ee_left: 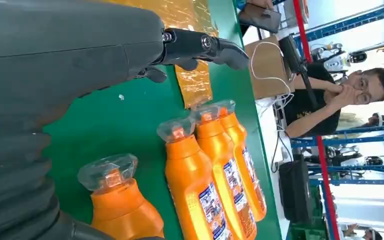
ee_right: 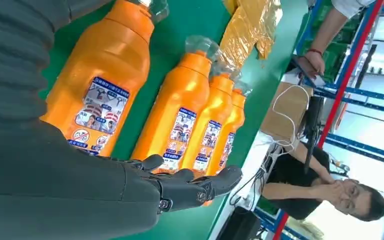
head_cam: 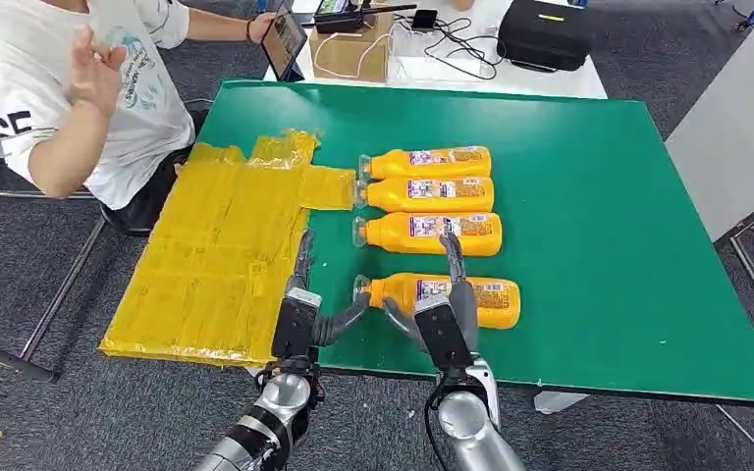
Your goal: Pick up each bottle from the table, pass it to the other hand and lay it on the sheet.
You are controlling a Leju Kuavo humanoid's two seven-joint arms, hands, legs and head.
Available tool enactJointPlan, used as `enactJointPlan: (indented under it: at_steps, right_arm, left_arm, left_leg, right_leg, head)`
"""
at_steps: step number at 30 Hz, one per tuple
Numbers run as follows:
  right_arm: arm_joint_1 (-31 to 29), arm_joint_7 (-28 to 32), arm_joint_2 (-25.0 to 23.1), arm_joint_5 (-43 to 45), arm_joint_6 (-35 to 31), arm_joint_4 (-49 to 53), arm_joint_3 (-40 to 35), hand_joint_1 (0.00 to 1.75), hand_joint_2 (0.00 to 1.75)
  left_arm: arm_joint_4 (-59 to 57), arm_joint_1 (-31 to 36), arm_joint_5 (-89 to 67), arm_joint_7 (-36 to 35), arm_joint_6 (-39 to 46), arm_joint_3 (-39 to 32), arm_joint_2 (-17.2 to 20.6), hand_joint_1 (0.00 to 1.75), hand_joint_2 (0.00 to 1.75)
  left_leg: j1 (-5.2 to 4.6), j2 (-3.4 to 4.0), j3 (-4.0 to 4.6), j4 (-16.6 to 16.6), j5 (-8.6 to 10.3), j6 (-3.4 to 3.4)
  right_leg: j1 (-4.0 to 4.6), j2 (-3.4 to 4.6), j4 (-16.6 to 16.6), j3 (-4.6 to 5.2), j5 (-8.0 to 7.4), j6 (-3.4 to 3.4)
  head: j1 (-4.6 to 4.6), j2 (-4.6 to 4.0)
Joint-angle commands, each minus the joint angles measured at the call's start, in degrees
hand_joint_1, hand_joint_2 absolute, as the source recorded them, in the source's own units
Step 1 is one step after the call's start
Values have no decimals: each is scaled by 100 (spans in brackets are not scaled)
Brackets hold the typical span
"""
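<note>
Four bottles, nearest under right hand's fingers.

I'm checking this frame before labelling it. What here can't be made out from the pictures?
- Nearest bottle: head view, the right hand covers its middle.
- Bottle labels: print too small to read in all views.
- Yellow sheet: in the left wrist view, the left hand hides most of it.
- Tablet: screen content too small.
</note>
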State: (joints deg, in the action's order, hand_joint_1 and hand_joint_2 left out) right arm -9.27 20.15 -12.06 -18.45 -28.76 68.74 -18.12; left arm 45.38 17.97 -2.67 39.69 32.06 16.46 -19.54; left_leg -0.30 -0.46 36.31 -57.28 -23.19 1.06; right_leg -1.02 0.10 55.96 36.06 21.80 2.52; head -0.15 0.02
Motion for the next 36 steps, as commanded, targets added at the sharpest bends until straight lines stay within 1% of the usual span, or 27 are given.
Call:
enactJointPlan:
  at_steps: [1,2,3,5,6,9,10,12,13,15,16,18,19,20,21,23,24,26,27,28,29,30,31,32,33,34,36]
  right_arm:
    - [-52,-3,43,49,-54,-43,-33,0,175]
    - [-52,-3,43,49,-54,-43,-33,0,175]
    - [-52,-3,43,49,-54,-43,-33,0,175]
    - [-52,-3,43,49,-54,-43,-33,0,175]
    - [-52,-3,43,49,-54,-43,-33,0,175]
    - [-58,-22,61,14,-99,-87,-14,0,175]
    - [-66,-46,86,-23,-127,-114,-2,0,175]
    - [-95,-96,144,-80,-135,-200,37,0,175]
    - [-111,-118,170,-125,-143,-251,65,0,175]
    - [-137,-147,204,-215,-154,-315,94,0,175]
    - [-172,-187,230,-295,-156,-367,107,0,175]
    - [-241,-269,277,-448,-175,-450,116,0,175]
    - [-279,-338,305,-529,-199,-505,138,0,175]
    - [-313,-402,346,-619,-193,-552,157,0,175]
    - [-322,-505,391,-817,-189,-577,194,0,175]
    - [-337,-640,462,-1043,-156,-623,263,0,175]
    - [-374,-708,510,-1186,-119,-684,307,0,175]
    - [-433,-819,562,-1384,-48,-787,362,0,175]
    - [-484,-892,584,-1537,-7,-870,386,0,175]
    - [-534,-968,610,-1671,9,-957,380,0,175]
    - [-578,-1022,626,-1765,48,-1021,381,0,175]
    - [-635,-1111,658,-1914,64,-1116,357,0,175]
    - [-668,-1183,675,-2025,78,-1172,360,0,175]
    - [-703,-1243,694,-2112,112,-1229,362,0,175]
    - [-733,-1286,718,-2164,135,-1280,373,0,175]
    - [-766,-1375,748,-2299,152,-1351,374,0,175]
    - [-829,-1473,800,-2440,193,-1466,377,0,175]
  left_arm:
    - [-149,86,16,2,-14,11,52,0,175]
    - [-149,86,16,2,-14,11,52,0,175]
    - [-149,86,16,2,-14,11,52,0,175]
    - [-149,86,16,2,-14,11,52,0,175]
    - [-149,86,16,2,-14,11,52,0,175]
    - [-184,104,22,3,-16,8,42,0,175]
    - [-199,111,30,9,-21,2,42,0,175]
    - [-211,112,39,13,-27,-9,57,0,175]
    - [-214,111,38,16,-31,-15,72,0,175]
    - [-207,113,31,27,-23,-31,88,0,175]
    - [-204,123,24,27,-15,-48,104,0,175]
    - [-179,131,12,23,-1,-78,124,0,175]
    - [-173,138,1,18,-12,-82,137,0,175]
    - [-152,135,-21,14,-8,-89,143,0,175]
    - [-94,114,-54,-10,-25,-110,141,0,175]
    - [-32,89,-109,-52,-54,-114,133,0,175]
    - [-12,83,-141,-68,-66,-121,126,0,175]
    - [48,59,-164,-74,-90,-135,123,0,175]
    - [87,42,-187,-94,-116,-140,124,0,175]
    - [107,30,-206,-110,-134,-137,125,0,175]
    - [123,22,-222,-130,-153,-142,127,0,175]
    - [132,15,-230,-140,-169,-153,128,0,175]
    - [139,4,-238,-149,-192,-166,126,0,175]
    - [146,-4,-249,-153,-208,-177,126,0,175]
    - [145,-8,-257,-156,-230,-181,127,0,175]
    - [154,-17,-271,-164,-257,-191,117,0,175]
    - [150,-6,-286,-167,-281,-195,108,0,175]
  left_leg:
    - [9,6,-37,0,-18,-10]
    - [5,4,-25,3,-10,-7]
    - [10,7,-37,-2,-20,-10]
    - [4,4,-16,2,-7,-5]
    - [7,7,-33,0,-17,-9]
    - [2,3,-18,4,-6,-5]
    - [8,6,-39,-1,-20,-9]
    - [4,4,-23,3,-9,-6]
    - [8,4,-38,1,-17,-9]
    - [5,2,-25,4,-9,-6]
    - [10,5,-46,2,-19,-10]
    - [5,4,-23,5,-7,-6]
    - [8,7,-41,5,-15,-9]
    - [6,7,-27,4,-9,-7]
    - [9,9,-44,2,-19,-10]
    - [4,5,-22,4,-7,-5]
    - [9,5,-42,4,-16,-8]
    - [10,4,-46,2,-18,-8]
    - [4,4,-24,4,-8,-5]
    - [8,10,-41,1,-17,-8]
    - [5,9,-29,5,-10,-6]
    - [9,14,-46,-1,-21,-9]
    - [4,11,-33,4,-12,-7]
    - [8,12,-48,2,-20,-10]
    - [5,9,-34,4,-12,-7]
    - [9,14,-47,1,-20,-10]
    - [4,8,-23,5,-7,-5]
  right_leg:
    - [10,2,-3,-38,15,-12]
    - [6,1,-4,-25,9,-9]
    - [11,2,-2,-39,17,-13]
    - [5,2,-3,-16,6,-7]
    - [8,3,-2,-33,14,-11]
    - [3,0,-4,-17,6,-6]
    - [9,2,-2,-40,17,-12]
    - [5,1,-4,-23,8,-7]
    - [9,-1,-4,-40,15,-11]
    - [5,-1,-6,-25,8,-7]
    - [11,1,-8,-48,16,-13]
    - [5,1,-8,-23,5,-7]
    - [9,3,-8,-42,12,-11]
    - [7,3,-8,-27,6,-8]
    - [11,4,-7,-46,14,-12]
    - [5,2,-6,-23,5,-7]
    - [10,1,-8,-45,13,-11]
    - [11,-1,-9,-50,15,-12]
    - [5,2,-7,-26,6,-7]
    - [9,6,-7,-43,12,-11]
    - [5,7,-8,-30,6,-8]
    - [10,9,-7,-48,14,-12]
    - [4,8,-6,-33,8,-8]
    - [10,8,-7,-49,14,-12]
    - [6,6,-7,-35,9,-9]
    - [10,10,-6,-48,14,-13]
    - [5,6,-8,-24,3,-6]
  head:
    - [-2,-2]
    - [-2,-2]
    - [-2,0]
    - [-2,0]
    - [-2,-2]
    - [-2,-2]
    - [0,-2]
    - [-2,-2]
    - [-2,-2]
    - [-2,-2]
    - [-2,0]
    - [-2,-2]
    - [-2,-2]
    - [-2,-2]
    - [-2,-2]
    - [-2,-2]
    - [-2,-2]
    - [-2,-2]
    - [-2,-2]
    - [-2,0]
    - [-2,-2]
    - [-2,0]
    - [-2,-2]
    - [-2,-2]
    - [-2,-2]
    - [-2,0]
    - [-2,-2]
